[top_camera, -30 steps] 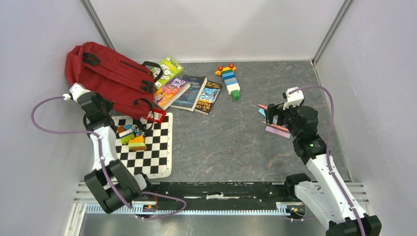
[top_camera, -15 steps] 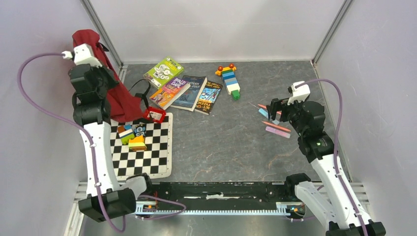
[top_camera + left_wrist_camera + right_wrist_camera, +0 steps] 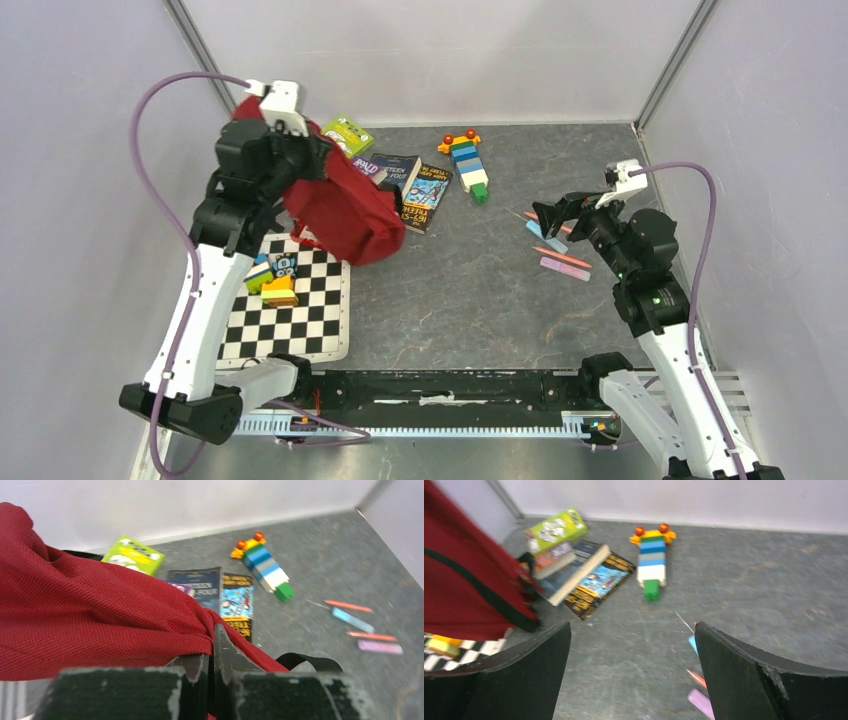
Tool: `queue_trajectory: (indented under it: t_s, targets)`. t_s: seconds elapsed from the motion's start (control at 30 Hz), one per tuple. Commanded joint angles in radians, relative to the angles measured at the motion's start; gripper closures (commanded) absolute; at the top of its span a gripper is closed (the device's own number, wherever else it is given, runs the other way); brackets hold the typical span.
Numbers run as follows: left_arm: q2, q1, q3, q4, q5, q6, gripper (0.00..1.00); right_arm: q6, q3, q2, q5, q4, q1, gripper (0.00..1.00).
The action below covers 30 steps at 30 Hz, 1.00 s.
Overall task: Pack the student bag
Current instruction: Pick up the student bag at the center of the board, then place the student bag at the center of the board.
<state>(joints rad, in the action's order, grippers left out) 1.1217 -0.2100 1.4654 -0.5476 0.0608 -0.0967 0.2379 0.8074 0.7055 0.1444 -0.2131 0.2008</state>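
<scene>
Dark-red student bag (image 3: 345, 215), black-and-white chequered board (image 3: 322, 322), green box (image 3: 347, 135)

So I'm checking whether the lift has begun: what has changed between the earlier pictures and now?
The left gripper, jaws shut on the student bag, raised it from the far-left corner and swung it right. It now hangs over the books and chessboard. The right gripper, jaws open, rose slightly, near the coloured sticks. Books, brick toy and chessboard stayed put.

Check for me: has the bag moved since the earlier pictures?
Yes. The bag, held by the shut left tool, has gone up and to the right: it lay left of the books and now hangs over their left part.
</scene>
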Motion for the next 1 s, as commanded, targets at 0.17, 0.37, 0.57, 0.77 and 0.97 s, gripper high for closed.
queue_trajectory:
  t_s: [0.17,0.37,0.57,0.77,0.97]
  targets:
    - [0.017,-0.190,-0.063,0.194,0.198,0.022,0.98,0.084,-0.021,0.003,0.292,0.193,0.001,0.02]
    - [-0.047,-0.262,-0.310,0.418,0.346,-0.051,0.98,0.080,0.022,0.046,0.197,0.062,0.003,0.02]
    - [-0.058,-0.270,-0.461,0.622,0.281,-0.220,0.98,0.091,0.017,0.072,0.163,0.132,0.122,0.02]
    - [-0.052,-0.270,-0.526,0.672,0.237,-0.303,0.98,0.053,0.028,0.159,-0.020,0.196,0.409,0.02]
    - [-0.041,-0.273,-0.540,0.672,0.211,-0.323,0.98,0.017,0.083,0.275,-0.248,0.273,0.697,0.02]
